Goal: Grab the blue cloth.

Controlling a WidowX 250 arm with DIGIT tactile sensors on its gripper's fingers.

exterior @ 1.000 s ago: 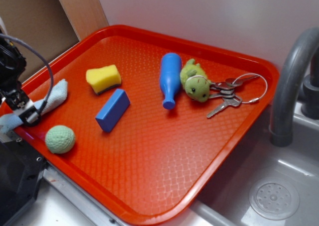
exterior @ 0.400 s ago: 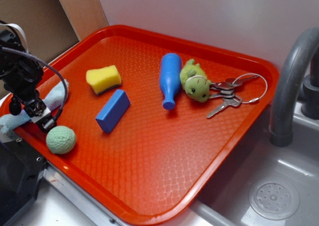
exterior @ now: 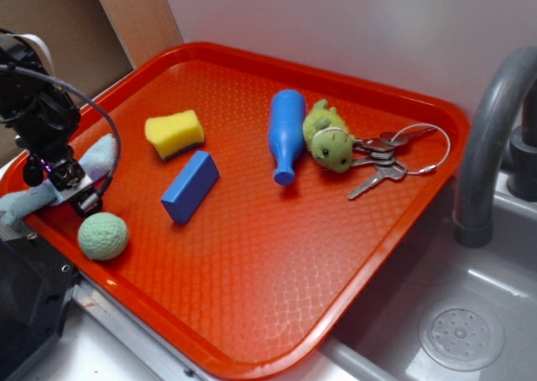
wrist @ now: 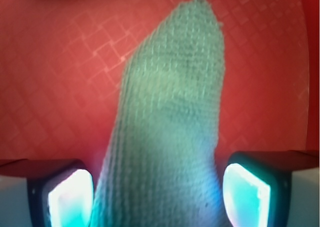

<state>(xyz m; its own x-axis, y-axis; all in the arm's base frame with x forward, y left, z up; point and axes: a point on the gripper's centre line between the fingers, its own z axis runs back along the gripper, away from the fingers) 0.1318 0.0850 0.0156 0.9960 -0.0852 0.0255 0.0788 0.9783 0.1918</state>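
Pale terry fabric, the blue cloth (wrist: 170, 122), lies at the red tray's (exterior: 277, 255) left edge, running between the gripper's (exterior: 67, 186) spread pads (wrist: 245, 194). The jaws straddle it without pinching, so approach looks done; closing and lifting remain.

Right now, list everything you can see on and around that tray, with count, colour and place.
tray: one, red, beside the sink
blue cloth: one, pale blue-grey, tray's left edge, between the claw's fingers
ball: one, pale green, knitted, front left
sponge: one, yellow, left of centre
block: one, deep blue, below the sponge
bottle: one, blue, lying centre
plush toy: one, green, beside the bottle
keys: one bunch, silver, right
sink: one, grey, right
claw: one, black, open astride the cloth
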